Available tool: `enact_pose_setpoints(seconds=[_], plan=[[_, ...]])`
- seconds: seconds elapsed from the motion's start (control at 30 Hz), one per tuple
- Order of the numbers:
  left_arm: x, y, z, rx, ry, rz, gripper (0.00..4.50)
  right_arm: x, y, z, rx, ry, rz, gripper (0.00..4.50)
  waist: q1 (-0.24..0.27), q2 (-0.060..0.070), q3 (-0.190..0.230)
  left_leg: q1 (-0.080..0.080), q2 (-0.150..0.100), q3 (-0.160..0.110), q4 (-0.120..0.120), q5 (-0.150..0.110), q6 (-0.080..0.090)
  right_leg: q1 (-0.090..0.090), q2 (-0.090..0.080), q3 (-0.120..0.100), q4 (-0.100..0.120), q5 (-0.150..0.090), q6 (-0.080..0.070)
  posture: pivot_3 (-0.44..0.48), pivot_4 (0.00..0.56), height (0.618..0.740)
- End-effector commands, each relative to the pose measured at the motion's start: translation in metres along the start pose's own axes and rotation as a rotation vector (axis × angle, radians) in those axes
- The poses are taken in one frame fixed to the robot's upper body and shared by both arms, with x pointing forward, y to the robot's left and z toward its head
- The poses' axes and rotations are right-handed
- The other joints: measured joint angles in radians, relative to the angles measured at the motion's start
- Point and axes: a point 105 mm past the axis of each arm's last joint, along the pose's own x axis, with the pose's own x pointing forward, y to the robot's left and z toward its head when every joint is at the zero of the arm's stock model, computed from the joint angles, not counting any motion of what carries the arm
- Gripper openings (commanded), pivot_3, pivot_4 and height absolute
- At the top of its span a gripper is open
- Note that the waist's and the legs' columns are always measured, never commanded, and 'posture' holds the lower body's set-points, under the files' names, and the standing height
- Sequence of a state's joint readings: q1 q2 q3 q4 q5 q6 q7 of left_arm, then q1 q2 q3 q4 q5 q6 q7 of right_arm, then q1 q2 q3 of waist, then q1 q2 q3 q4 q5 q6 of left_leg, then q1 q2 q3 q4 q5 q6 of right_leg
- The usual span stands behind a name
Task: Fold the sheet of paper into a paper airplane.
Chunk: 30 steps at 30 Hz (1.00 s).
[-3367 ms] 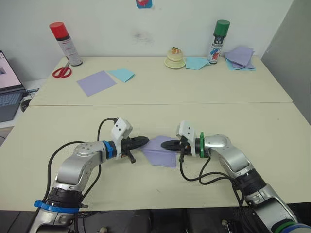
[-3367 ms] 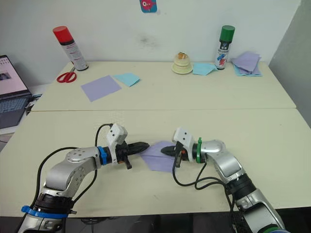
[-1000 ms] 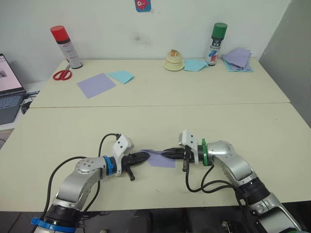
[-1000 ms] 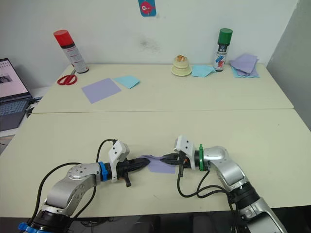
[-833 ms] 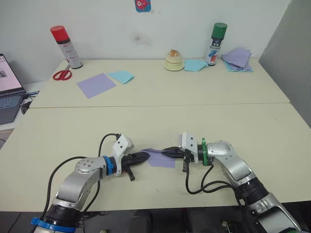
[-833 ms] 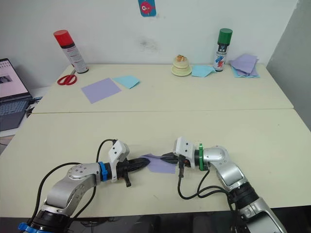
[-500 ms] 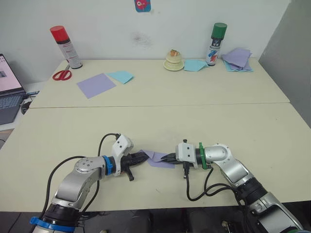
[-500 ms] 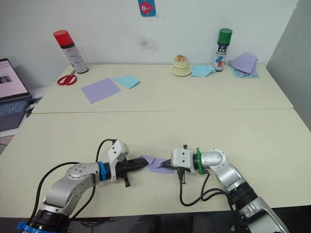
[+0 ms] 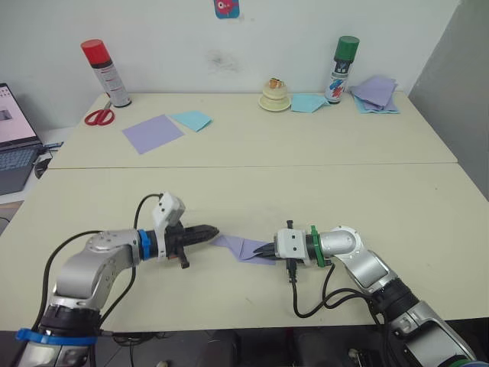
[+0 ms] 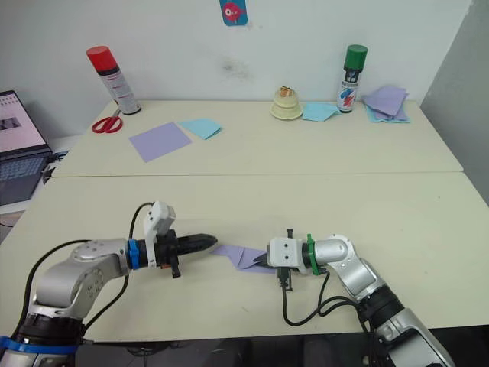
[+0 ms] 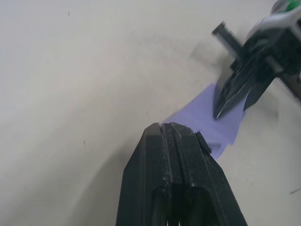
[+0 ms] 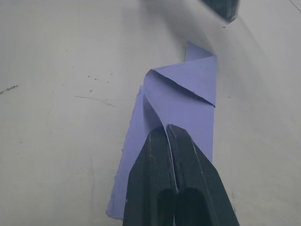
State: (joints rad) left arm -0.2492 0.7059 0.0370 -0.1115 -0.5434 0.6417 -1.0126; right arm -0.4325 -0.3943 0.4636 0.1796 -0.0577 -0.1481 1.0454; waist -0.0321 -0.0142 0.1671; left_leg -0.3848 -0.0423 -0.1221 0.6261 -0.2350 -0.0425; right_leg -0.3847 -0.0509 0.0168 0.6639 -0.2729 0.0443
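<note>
1. Sheet of paper [image 9: 243,248]: lavender, folded into a narrow layered strip, lying on the near table [image 9: 428,229] about mid-width, between the two grippers. Its left tip tapers to a point; one flap on top is turned back, edge raised.
2. Right gripper [image 9: 265,250]: low over the table, pointing left. Fingers pressed together with a fold of the sheet of paper pinched between them at the strip's right end; the right wrist view shows the paper edge running into the seam between the two fingers [image 12: 155,155].
3. Left gripper [image 10: 208,240]: pointing right, fingers closed against each other, nothing between them. Its tip sits just left of the strip's pointed end, apart from it; a small gap of bare table shows between them.
4. Far table [image 9: 244,145], left side: red-capped spray can [image 9: 105,72] upright near the wall, red-handled scissors [image 9: 98,116] beside it, then a smooth lavender sheet [image 9: 153,133] and a smaller light blue sheet [image 9: 191,119], touching at a corner.
5. Far table, right side: small cream-coloured object [image 9: 275,95], another light blue sheet [image 9: 309,102], green-capped spray can [image 9: 343,68] upright, and a stack of purple sheets [image 9: 375,92] at the far right corner.
6. Laptop [image 9: 14,138] open, off the tables' left edge.
</note>
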Motion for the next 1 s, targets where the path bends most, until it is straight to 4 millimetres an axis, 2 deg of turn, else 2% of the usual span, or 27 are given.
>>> enact_pose_setpoints(seconds=[0.03,0.1,0.2,0.23,0.33,0.47,0.6,0.63,0.73,0.77,0.83,0.9,1.0], plan=[[0.014,-0.005,0.004,0.050,-0.001,-0.030,0.24,-0.001,0.000,0.001,-0.013,-0.001,0.006,0.01,0.000,0.000,0.000,0.000,0.000,0.000,0.000,0.000,0.000,0.000,0.000,0.000,0.000,0.000,0.000,0.000,0.150,0.740],[0.022,-0.004,-0.002,0.067,0.014,-0.018,0.24,-0.002,0.000,0.001,-0.014,-0.001,0.004,0.01,0.001,0.000,0.000,0.000,0.000,0.000,0.000,0.000,0.000,0.000,0.000,0.000,0.000,0.000,0.000,0.000,0.150,0.740],[0.033,-0.007,-0.022,0.079,0.064,-0.026,0.24,-0.003,-0.002,0.002,-0.010,-0.003,-0.006,0.01,0.000,0.000,0.000,0.000,0.000,0.000,0.000,0.000,0.000,0.000,0.000,0.001,0.000,0.000,0.000,0.000,0.150,0.740],[0.036,-0.008,-0.027,0.080,0.077,-0.033,0.24,-0.003,-0.003,0.002,-0.006,-0.005,-0.009,0.19,0.001,0.000,0.000,0.000,0.000,0.000,0.000,0.000,0.000,0.000,0.000,0.001,0.000,0.000,0.000,0.000,0.150,0.740],[0.041,-0.008,-0.037,0.096,0.107,-0.035,0.24,-0.003,-0.001,0.004,0.006,-0.012,0.009,0.98,0.002,0.000,0.000,0.000,0.000,0.000,0.000,0.000,0.000,0.000,0.000,0.000,0.000,0.000,0.000,0.000,0.150,0.740],[0.043,-0.006,-0.042,0.102,0.120,-0.032,0.24,-0.012,0.021,0.005,0.059,-0.005,0.168,2.33,0.002,0.000,0.000,0.000,0.000,0.000,0.000,0.000,0.000,0.000,0.000,0.000,0.000,0.000,0.000,0.000,0.150,0.740],[0.044,-0.005,-0.046,0.110,0.131,-0.028,0.24,-0.028,0.034,0.004,0.117,0.022,0.290,2.33,0.003,0.000,0.000,0.000,-0.001,0.000,0.000,0.000,0.000,0.001,-0.001,0.000,-0.001,0.000,0.000,0.000,0.150,0.740],[0.044,-0.005,-0.046,0.111,0.131,-0.028,0.24,-0.032,0.033,0.004,0.129,0.027,0.301,1.87,0.003,0.000,0.000,0.000,-0.001,0.000,0.000,0.000,0.000,0.001,-0.001,0.000,-0.001,0.000,0.000,0.000,0.150,0.740],[0.045,-0.006,-0.047,0.108,0.131,-0.031,0.24,-0.039,0.030,0.008,0.168,0.012,0.307,0.90,0.003,0.000,0.000,0.000,0.000,0.000,0.000,0.000,0.000,0.001,-0.001,0.000,-0.001,-0.001,0.001,0.000,0.150,0.740],[0.045,-0.006,-0.049,0.109,0.134,-0.034,0.24,-0.041,0.027,0.012,0.196,-0.013,0.292,0.51,0.003,0.000,0.000,0.000,0.000,0.000,0.000,0.000,0.000,0.001,-0.001,0.000,-0.001,-0.001,0.001,0.000,0.150,0.740],[0.046,-0.007,-0.049,0.108,0.136,-0.037,0.24,-0.043,0.015,0.026,0.275,-0.093,0.238,0.02,0.003,0.000,0.000,0.000,0.000,-0.001,0.001,0.000,0.000,0.001,-0.001,0.000,-0.001,-0.001,0.001,0.000,0.150,0.740],[0.046,-0.007,-0.049,0.108,0.134,-0.036,0.24,-0.043,0.000,0.043,0.369,-0.196,0.160,0.02,0.003,0.000,0.000,0.000,0.000,-0.001,0.001,0.000,0.000,0.001,-0.002,0.000,-0.001,0.000,0.001,0.000,0.150,0.740],[0.046,-0.008,-0.050,0.109,0.133,-0.036,0.24,-0.036,-0.024,0.054,0.417,-0.277,0.008,0.02,0.003,0.000,0.000,0.000,0.000,-0.001,0.001,0.000,0.000,0.001,-0.002,0.000,-0.001,0.000,0.000,0.000,0.150,0.740]])
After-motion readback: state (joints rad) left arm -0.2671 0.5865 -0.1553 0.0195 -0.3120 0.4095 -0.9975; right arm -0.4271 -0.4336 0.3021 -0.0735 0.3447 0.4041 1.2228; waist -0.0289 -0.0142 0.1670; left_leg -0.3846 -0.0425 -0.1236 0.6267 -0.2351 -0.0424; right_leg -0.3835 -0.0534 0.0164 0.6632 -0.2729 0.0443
